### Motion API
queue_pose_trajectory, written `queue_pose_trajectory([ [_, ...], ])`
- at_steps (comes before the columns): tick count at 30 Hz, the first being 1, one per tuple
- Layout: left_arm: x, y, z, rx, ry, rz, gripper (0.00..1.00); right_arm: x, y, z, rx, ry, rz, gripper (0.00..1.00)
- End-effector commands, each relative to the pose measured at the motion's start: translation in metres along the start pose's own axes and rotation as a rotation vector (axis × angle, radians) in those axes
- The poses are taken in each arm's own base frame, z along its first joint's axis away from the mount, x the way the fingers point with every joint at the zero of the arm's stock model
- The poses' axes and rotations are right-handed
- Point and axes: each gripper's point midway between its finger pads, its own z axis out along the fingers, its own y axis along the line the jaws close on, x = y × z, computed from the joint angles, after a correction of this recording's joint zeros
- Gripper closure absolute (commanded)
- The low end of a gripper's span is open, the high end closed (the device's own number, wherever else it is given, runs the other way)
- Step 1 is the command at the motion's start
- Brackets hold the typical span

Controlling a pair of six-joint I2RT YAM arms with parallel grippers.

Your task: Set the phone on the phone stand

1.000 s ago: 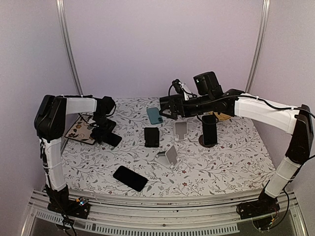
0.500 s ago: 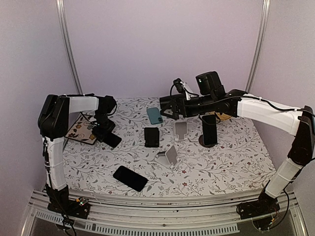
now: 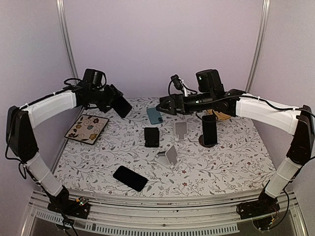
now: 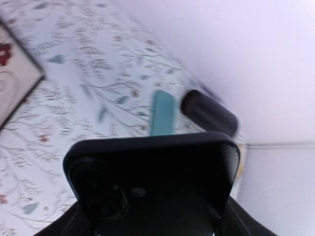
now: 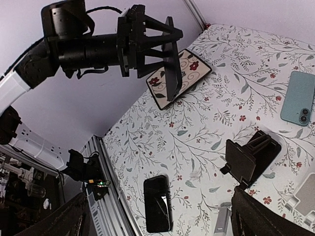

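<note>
Left gripper [image 3: 115, 102]: jaws closed on black phone [image 4: 152, 182], held above the counter [image 3: 221, 162].
Right gripper [image 3: 164, 105]: jaws spread wide, near teal phone [image 3: 154, 115].

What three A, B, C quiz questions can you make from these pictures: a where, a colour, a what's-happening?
1. Where is the teal phone? A flat on the table B on a stand C in a gripper
2. What colour is the held phone? A white B black C teal
3. The left gripper is: A open B shut on the held phone C resting on the table
Answers: A, it lies flat at the back; B, its case is black; B, it grips the phone in mid-air.
</note>
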Motion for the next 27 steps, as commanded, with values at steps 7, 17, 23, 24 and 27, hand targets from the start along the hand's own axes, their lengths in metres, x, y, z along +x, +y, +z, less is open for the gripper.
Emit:
queue_pose_trajectory([
  [7, 0.058, -0.181, -0.103, 0.918, 0.073, 0.194, 0.54, -0.040, 0.063, -0.015, -0.300, -0.111, 0.049, 0.00],
  [17, 0.091, -0.219, -0.143, 1.112, 0.129, 0.259, 0.54, -0.065, 0.063, -0.032, -0.147, -0.229, 0.025, 0.02],
  [23, 0.093, -0.235, -0.177, 1.271, 0.119, 0.294, 0.54, -0.064, 0.076, -0.048, -0.287, -0.235, 0.052, 0.01],
  [24, 0.092, -0.238, -0.183, 1.300, 0.119, 0.302, 0.54, -0.065, 0.080, -0.053, -0.337, -0.234, 0.060, 0.01],
  [27, 0.094, -0.249, -0.202, 1.382, 0.134, 0.329, 0.55, -0.071, 0.098, -0.067, -0.472, -0.238, 0.037, 0.01],
])
